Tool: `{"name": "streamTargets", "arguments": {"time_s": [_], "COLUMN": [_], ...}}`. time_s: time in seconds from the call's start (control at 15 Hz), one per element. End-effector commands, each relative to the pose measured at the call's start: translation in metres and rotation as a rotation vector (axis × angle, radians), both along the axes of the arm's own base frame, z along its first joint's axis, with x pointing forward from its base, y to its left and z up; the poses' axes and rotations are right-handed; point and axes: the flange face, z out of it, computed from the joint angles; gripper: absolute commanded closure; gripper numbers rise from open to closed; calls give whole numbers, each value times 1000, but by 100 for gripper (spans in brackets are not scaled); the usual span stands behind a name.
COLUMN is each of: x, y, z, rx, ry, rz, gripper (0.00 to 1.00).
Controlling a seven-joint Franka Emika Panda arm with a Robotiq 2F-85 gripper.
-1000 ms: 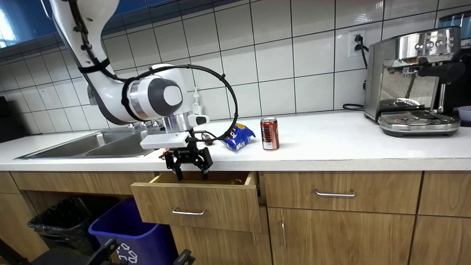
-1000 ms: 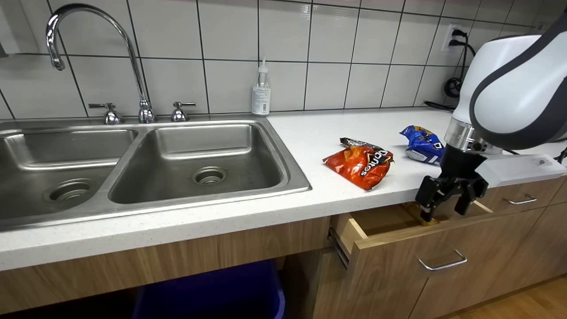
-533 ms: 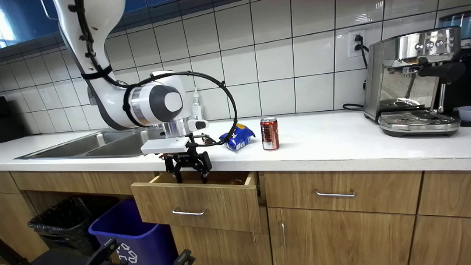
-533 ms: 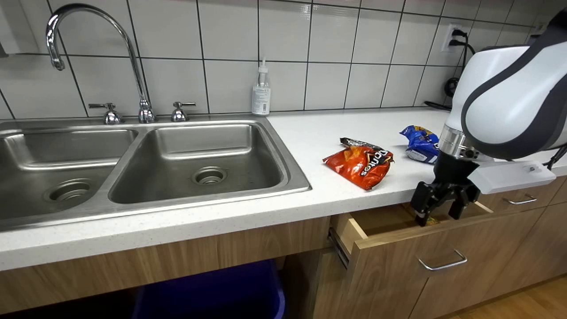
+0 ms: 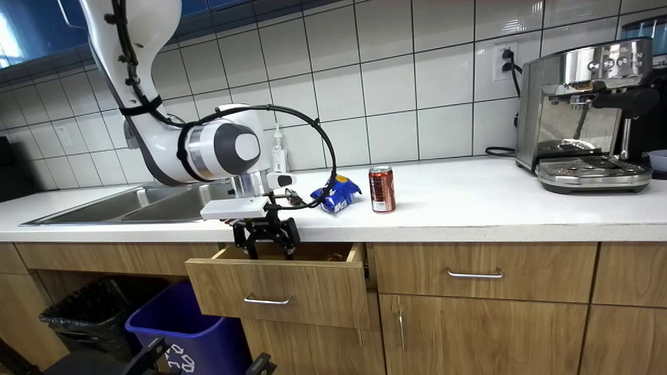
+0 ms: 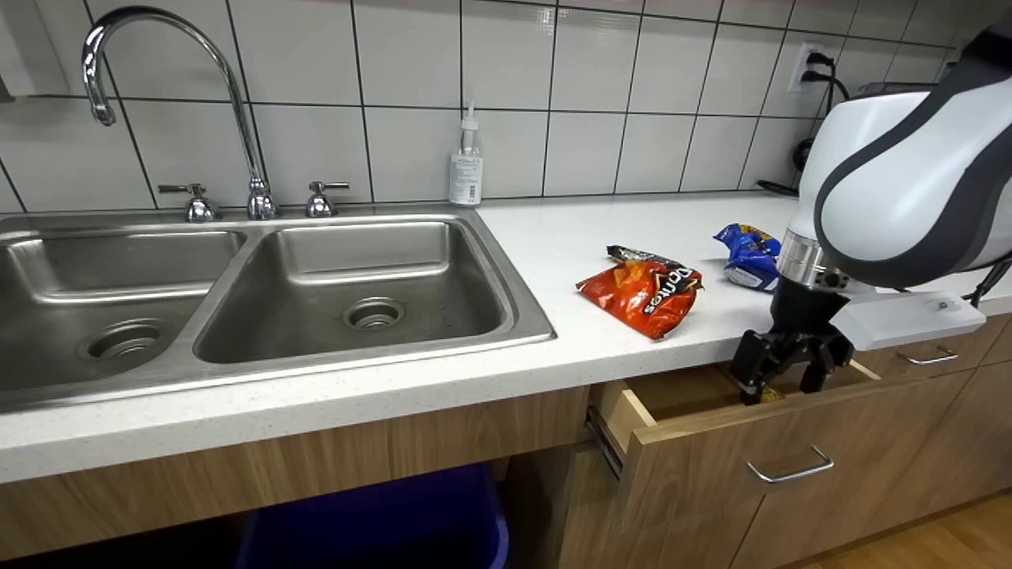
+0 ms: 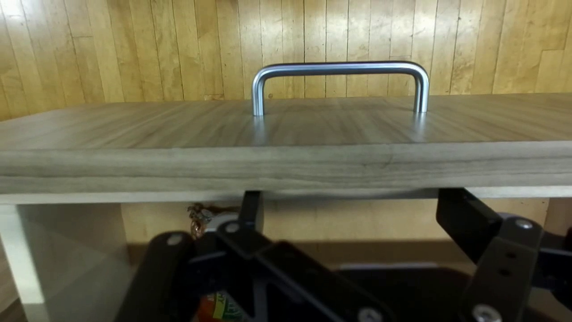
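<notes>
1. Gripper (image 5: 271, 255): points down, fingers (image 7: 467, 214) spread well apart, with a clear gap between them.
2. Drawer (image 6: 639, 411): stands partway out under the countertop (image 5: 469, 208), just beyond the sink end. Gripper is over its opening, fingertips (image 5: 288, 252) just behind the front panel (image 5: 323, 291), close to its top edge. Touching the wood or not: cannot tell.
3. Bar handle (image 7: 339, 68): bright metal, on the panel's outer face; plank floor (image 7: 315, 27) beyond it in the wrist view.
4. Inside the drawer: orange wrapper (image 7: 219, 307) with yellow-and-green label, mostly hidden by the gripper's linkage. Also a small crinkled item (image 7: 197, 221), too blurred to name.
5. Red-orange chip bag (image 6: 648, 296): lies on the countertop near the sink, lettering reads Doritos.
6. Blue bag (image 6: 749, 259): crumpled, on the countertop farther from the sink, close by the arm (image 6: 893, 182) in an exterior view.
7. Red can (image 5: 382, 190): upright, near the blue bag but apart from it.
8. Double sink (image 6: 528, 312): steel, arched faucet (image 6: 233, 91) at its back edge; clear pump bottle (image 6: 466, 170) upright at the back corner, before the tiles.
9. Espresso machine (image 5: 565, 120): on the countertop, well apart from the can.
10. Below the counter: blue-violet bin (image 5: 219, 349) with white recycling mark, beside a black-lined bin (image 5: 94, 307).
</notes>
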Motion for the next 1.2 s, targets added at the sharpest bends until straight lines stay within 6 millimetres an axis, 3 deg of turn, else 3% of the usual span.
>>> {"name": "streamTargets", "arguments": {"time_s": [0.0,1.13], "x": [-2,-50], "y": [4,6], "z": [0,2], "rx": [2,-2], "ry": [39,87], "rz": [17,28], "gripper": [0,0]}}
